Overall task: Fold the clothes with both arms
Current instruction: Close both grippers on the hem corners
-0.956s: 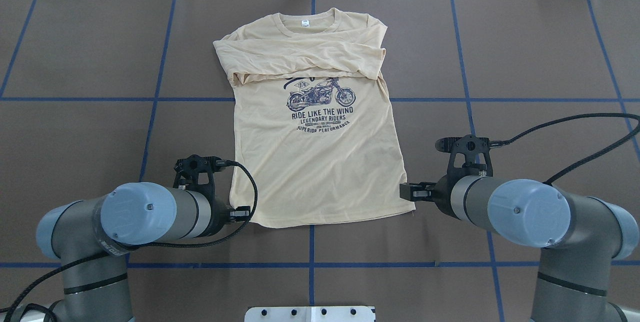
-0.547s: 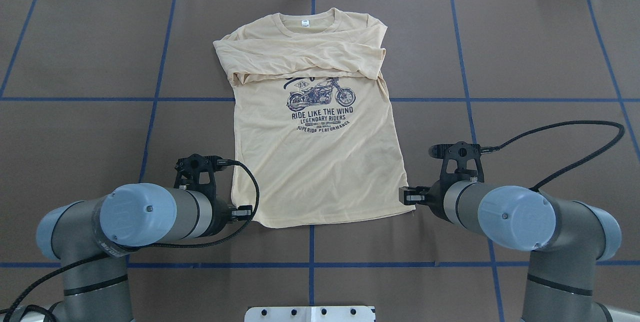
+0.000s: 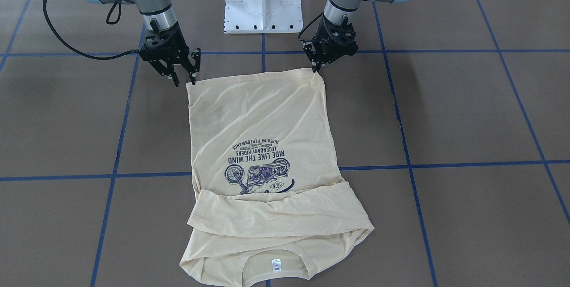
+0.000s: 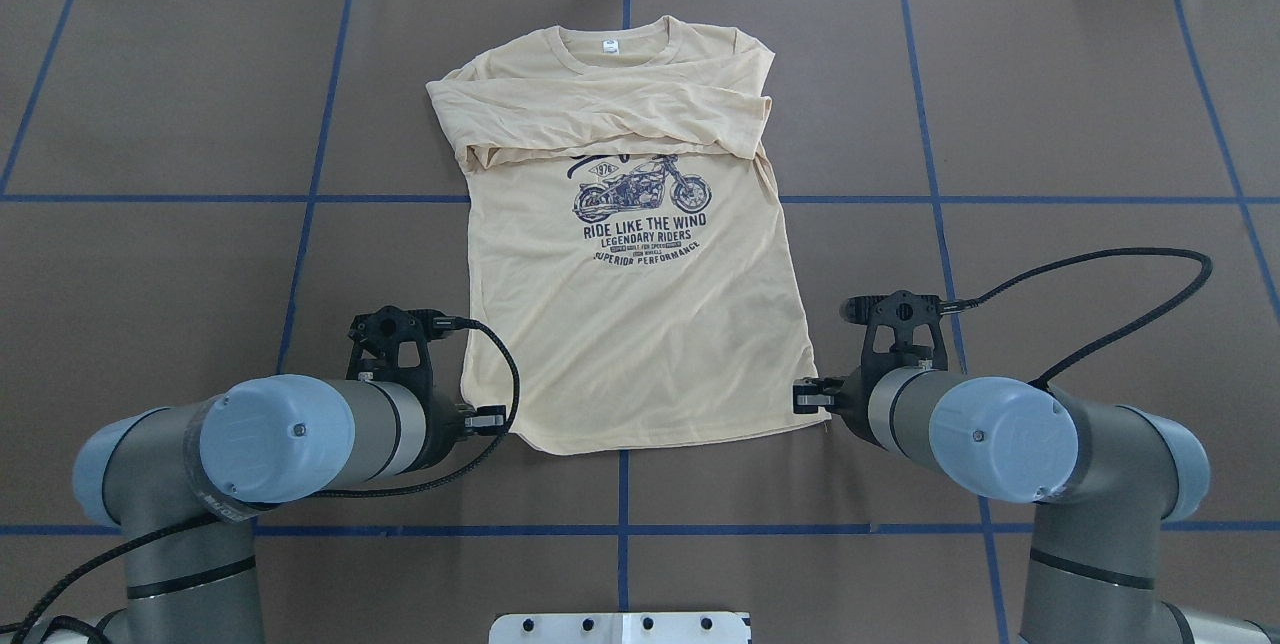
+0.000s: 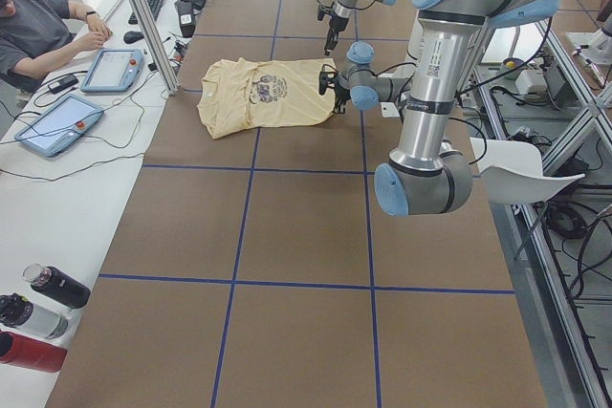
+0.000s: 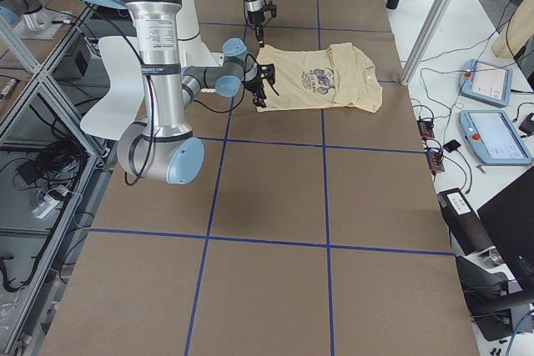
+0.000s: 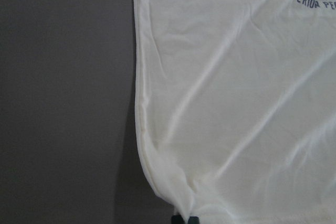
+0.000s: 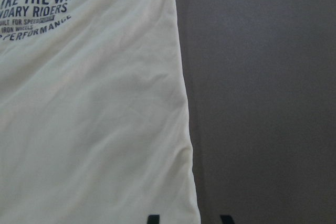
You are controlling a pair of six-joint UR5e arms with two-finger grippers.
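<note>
The shirt (image 4: pixel 640 324) lies flat, print (image 4: pixel 645 214) up, about the middle of the worktop (image 4: pixel 1000 104). Its collar (image 4: pixel 615 49) points toward the far edge and its hem (image 4: pixel 680 439) toward the robot's edge. The sleeves (image 4: pixel 600 119) are laid across the chest, covering the top of the print. The left pincer (image 3: pixel 317 69) is down at the hem's left corner with its fingers pressed together on the cloth. The left wrist view shows the fabric puckering into the tips, so I judge it to be pinching that corner. The right pincer (image 3: pixel 185 83) stands at the hem's right corner with fingers spread. The right wrist view shows the shirt's side edge running between the two tips, not yet gripped. Step in hand, as judged: take both hem corners for a fold from hem toward collar. Recommendations: close the right pincer only once the corner sits well between the fingers, taking both layers of cloth and none of the worktop covering. Whether the left grip holds both layers cannot be told here and should be confirmed. Lift both corners together and level, with the hem lightly taut between the arms to avoid sag. Carry it toward the far edge and lay it square over the folded sleeves. Risk: thin fabric slipping from a shallow pinch, or one layer dragging behind.
</note>
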